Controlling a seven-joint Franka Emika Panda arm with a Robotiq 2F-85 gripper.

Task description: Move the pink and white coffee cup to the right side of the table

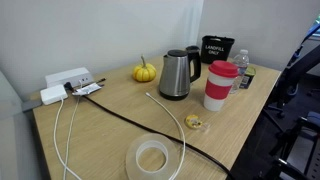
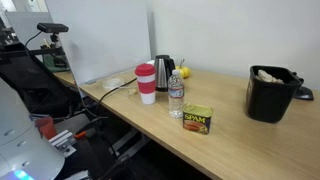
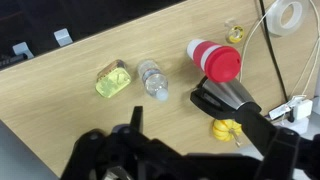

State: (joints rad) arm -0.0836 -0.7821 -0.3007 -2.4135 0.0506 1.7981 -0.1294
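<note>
White capitals on the black container [image 1: 216,48] read "LANDFILL ONLY". The yellow and blue tin [image 2: 197,120] carries the word "SPAM" on its side. No other writing can be read.

In the wrist view the gripper [image 3: 135,140] is a dark silhouette at the bottom edge, looking down from well above the table [image 1: 100,140] and apart from everything on it. Its jaws stand fully apart. It holds nothing.

The pink and white coffee cup [image 1: 220,85] stands upright on the light wood-grain top. It is tall and tapered, with a red-pink lid, a white band and a red-pink sleeve. In an exterior view it stands just to the right of the brushed-metal kettle [image 1: 175,75] and near the table's right edge, with the clear plastic water bottle [image 1: 241,68] just beyond it. From above, its round lid [image 3: 215,60] lies beside the kettle's black top [image 3: 222,100].

A small yellow pumpkin [image 1: 145,72] sits left of the kettle. A roll of clear tape [image 1: 152,158] lies flat at the near edge. A white power strip [image 1: 68,80] rests at the far left, with white and black cables trailing across the wood.
</note>
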